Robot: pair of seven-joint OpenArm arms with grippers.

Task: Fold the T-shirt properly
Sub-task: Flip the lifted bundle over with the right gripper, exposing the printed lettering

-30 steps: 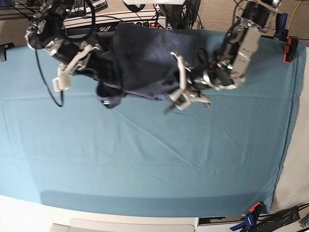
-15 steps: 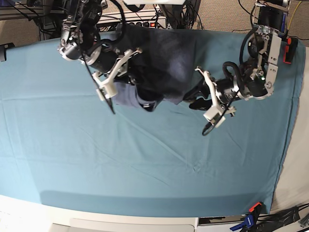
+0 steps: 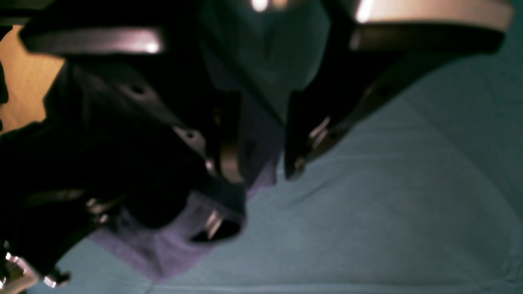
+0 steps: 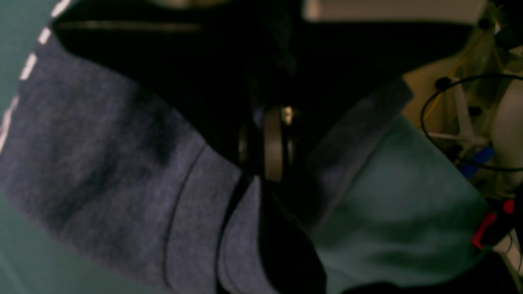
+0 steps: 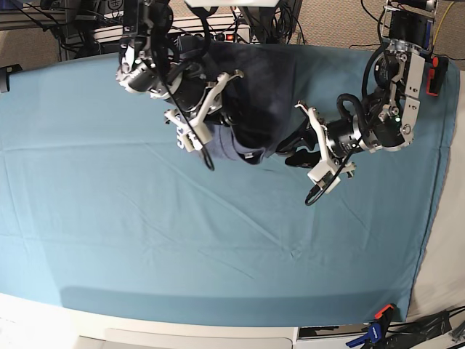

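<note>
Teal table cloth [image 5: 218,247] creased, frame centre. Right gripper [image 5: 205,109] clamps the T-shirt [image 5: 254,94], top centre; left gripper [image 5: 320,145] parted, empty.

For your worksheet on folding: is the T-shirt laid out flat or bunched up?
Laid out mostly flat. The T-shirt lies mostly smooth at the cloth's far edge, one side lifted by the right hand.

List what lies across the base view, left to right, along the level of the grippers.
Bare teal table cloth → right gripper → T-shirt → left gripper → orange clamp at the table's edge.
</note>
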